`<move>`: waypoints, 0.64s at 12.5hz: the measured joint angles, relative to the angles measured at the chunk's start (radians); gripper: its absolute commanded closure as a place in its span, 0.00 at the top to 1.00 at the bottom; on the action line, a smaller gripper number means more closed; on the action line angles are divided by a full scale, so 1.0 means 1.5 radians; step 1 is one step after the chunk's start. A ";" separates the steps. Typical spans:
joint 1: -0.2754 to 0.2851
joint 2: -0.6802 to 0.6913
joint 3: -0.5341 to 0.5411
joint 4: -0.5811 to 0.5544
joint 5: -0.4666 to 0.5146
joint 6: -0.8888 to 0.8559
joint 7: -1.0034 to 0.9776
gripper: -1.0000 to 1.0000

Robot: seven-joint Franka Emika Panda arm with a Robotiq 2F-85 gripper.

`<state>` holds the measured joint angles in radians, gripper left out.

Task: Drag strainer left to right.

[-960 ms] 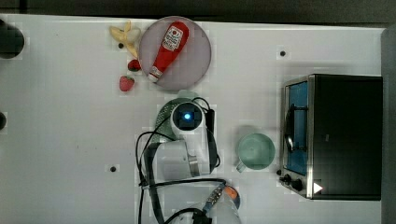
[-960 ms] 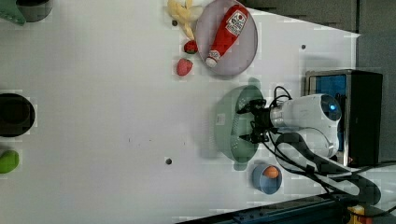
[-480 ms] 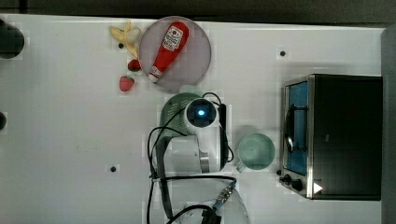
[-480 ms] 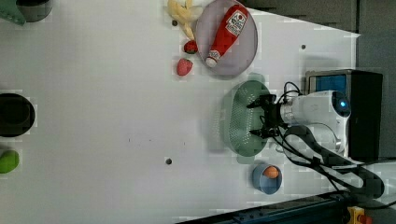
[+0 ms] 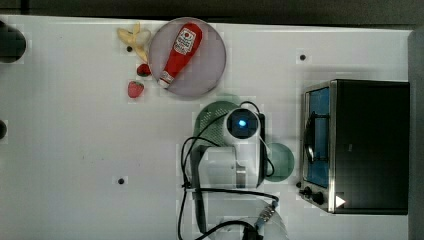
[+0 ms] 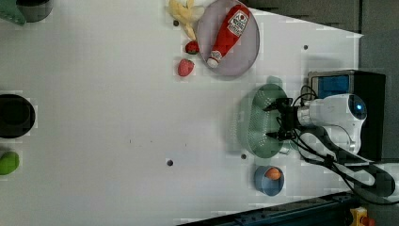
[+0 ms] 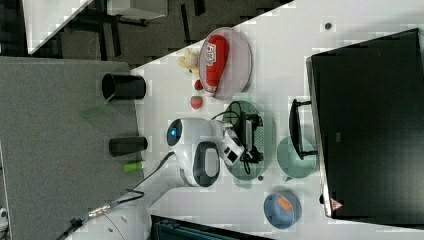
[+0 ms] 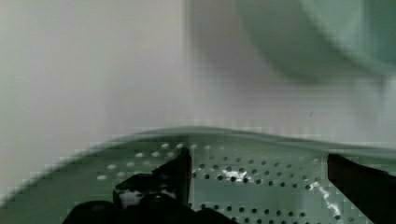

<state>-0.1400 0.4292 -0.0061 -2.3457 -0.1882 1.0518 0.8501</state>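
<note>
While the tool (image 6: 277, 121) is held wide open over the strainer (image 6: 258, 123), nothing is gripped, yet the drag is still going on.

Looks like a robotics lab bench dressed up as a pretend kitchen — a big white table (image 5: 75, 150) with little bolt holes in it, and a Franka arm (image 7: 195, 160) trailing loose black cables across the top. The props give it away: a toy ketchup bottle (image 5: 176, 54) on a lilac plate (image 5: 210, 65), plastic strawberries (image 6: 185, 67), a small toaster oven (image 5: 360, 145). In the right view, grey floor and a red emergency-stop button (image 6: 360, 219) in the left view — not anybody's home.
</note>
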 measured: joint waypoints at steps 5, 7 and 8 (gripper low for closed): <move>-0.004 -0.005 -0.023 0.008 0.009 0.008 -0.079 1.00; -0.006 -0.021 -0.005 0.009 0.019 -0.018 -0.145 1.00; -0.007 -0.048 0.011 0.003 0.022 -0.045 -0.169 1.00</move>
<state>-0.1510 0.3579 0.0107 -2.3418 -0.1552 0.9844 0.5967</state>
